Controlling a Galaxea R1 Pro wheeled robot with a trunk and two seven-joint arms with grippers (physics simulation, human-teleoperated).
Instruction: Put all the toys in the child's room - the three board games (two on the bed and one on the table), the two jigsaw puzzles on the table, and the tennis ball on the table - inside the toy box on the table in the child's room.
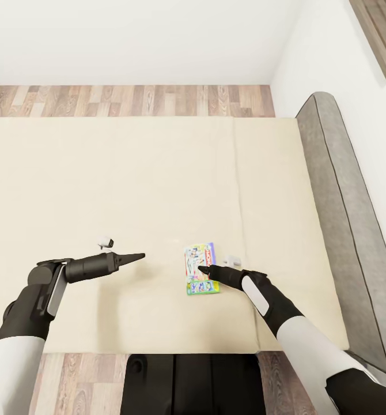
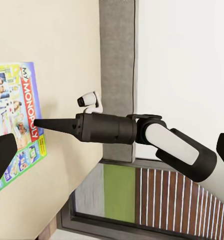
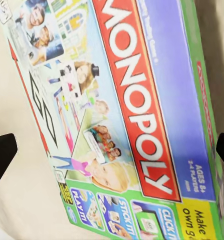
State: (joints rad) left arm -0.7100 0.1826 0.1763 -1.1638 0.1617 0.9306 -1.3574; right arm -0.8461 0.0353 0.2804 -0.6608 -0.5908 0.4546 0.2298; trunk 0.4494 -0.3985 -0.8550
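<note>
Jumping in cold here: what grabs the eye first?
The bright Monopoly box lying flat on the cream bed, near its front edge. The right gripper sits just over the box, fingers spread to either side in its wrist view. The left gripper hangs over bare mattress alongside.

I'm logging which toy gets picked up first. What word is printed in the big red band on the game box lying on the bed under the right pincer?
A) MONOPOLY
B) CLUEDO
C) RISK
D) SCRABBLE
A: the right wrist view shows MONOPOLY in white letters on the red band of the board game, which lies flat on the bed by the right pincer.
</note>
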